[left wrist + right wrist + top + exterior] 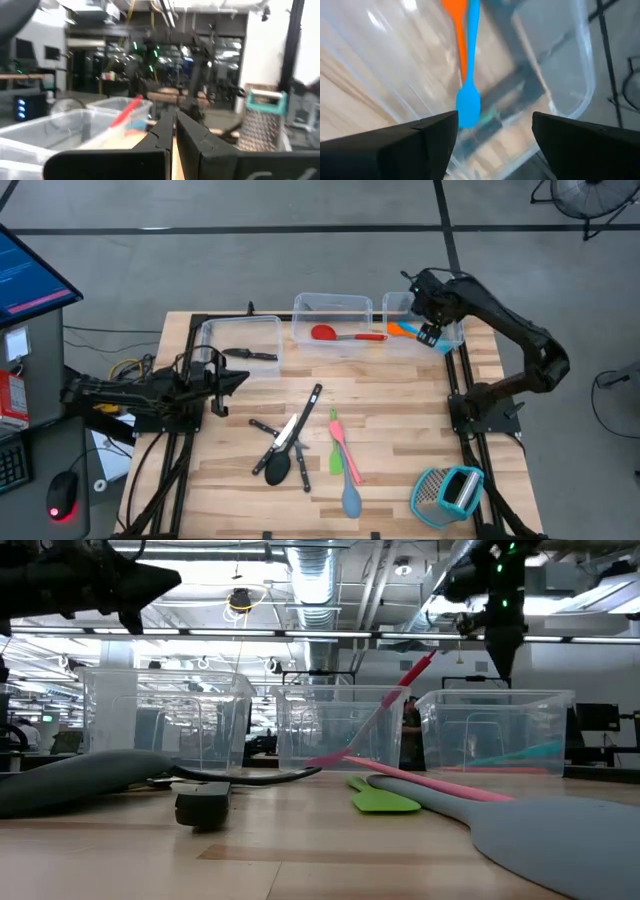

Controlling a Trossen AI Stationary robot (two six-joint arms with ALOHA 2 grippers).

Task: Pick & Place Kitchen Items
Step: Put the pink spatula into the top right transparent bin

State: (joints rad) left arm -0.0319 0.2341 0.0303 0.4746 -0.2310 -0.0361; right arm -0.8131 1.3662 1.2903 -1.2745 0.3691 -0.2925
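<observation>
Fingers spread wide and empty: that is the right gripper (pixel 432 332), hanging over the right-hand clear bin (pixel 457 338) at the table's far edge, its two dark fingers (pixel 405 145) parted above the blue spatula (pixel 468 95) and the orange spatula (pixel 457 30) that lie side by side in the bin, close to its curved rim. The left gripper (pixel 232 383) waits out over the table's left side with its fingers (pixel 162 132) pressed together on nothing, just short of the left bin (pixel 212 332). Nearest the front edge sits the teal-framed grater (pixel 449 492), off at the right corner and well apart from everything else. Closer to the middle, the grey-blue spatula (pixel 351 498) comes nearest the front, with the pink spatula (pixel 342 445) and green spatula (pixel 335 460) crossing just beyond it. Beside them lies a tangle of a black spoon (pixel 281 465) and black-handled knives (pixel 290 432), overlapping one another. Bare wood runs between that pile and the row of bins, and again along the right side of the table (pixel 400 410). Farther back, the left bin holds one knife (pixel 250 354), and the middle bin (pixel 335 302) holds the red spoon (pixel 345 334), its handle leaning up toward the right wall.
</observation>
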